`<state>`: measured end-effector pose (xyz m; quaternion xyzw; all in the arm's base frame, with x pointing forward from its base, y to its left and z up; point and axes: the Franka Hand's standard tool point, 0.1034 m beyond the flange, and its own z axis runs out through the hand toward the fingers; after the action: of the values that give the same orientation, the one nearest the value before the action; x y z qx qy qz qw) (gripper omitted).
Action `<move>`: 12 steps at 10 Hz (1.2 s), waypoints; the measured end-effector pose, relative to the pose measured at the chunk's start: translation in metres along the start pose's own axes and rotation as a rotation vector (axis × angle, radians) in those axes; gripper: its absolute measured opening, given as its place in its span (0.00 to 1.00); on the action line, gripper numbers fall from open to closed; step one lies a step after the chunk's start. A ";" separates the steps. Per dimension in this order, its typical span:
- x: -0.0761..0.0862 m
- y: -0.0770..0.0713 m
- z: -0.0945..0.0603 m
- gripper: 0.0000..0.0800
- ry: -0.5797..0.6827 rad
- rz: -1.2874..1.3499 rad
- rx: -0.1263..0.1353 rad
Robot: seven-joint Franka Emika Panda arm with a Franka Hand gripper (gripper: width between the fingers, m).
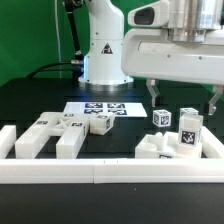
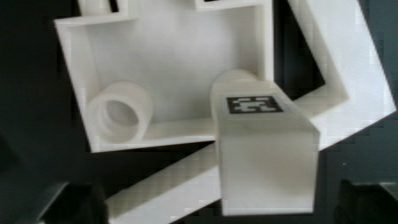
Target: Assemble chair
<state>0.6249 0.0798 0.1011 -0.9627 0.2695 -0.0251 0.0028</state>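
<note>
White parts [image 1: 55, 135] bear black-and-white square tags [image 2: 254, 103]; the table [image 1: 30, 95] is black, the rails [image 1: 100, 172] white, the backdrop [image 1: 25, 30] green.

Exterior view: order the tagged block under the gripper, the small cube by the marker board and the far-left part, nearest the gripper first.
1. Tagged block, below the gripper.
2. Small cube, centre.
3. Far-left part, exterior view's left end.

Loose white tagged chair parts [image 1: 160, 148]

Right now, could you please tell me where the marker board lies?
The marker board lies mid-table, behind the chair parts on the exterior view's left.
</note>
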 end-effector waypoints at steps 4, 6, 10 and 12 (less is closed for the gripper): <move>0.003 -0.004 0.002 0.81 0.003 0.015 0.000; -0.004 0.011 -0.002 0.81 0.025 -0.019 0.017; -0.011 0.073 -0.002 0.81 0.010 -0.079 0.001; -0.007 0.082 0.000 0.81 0.014 -0.087 0.000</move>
<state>0.5769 0.0134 0.0997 -0.9732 0.2275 -0.0321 -0.0004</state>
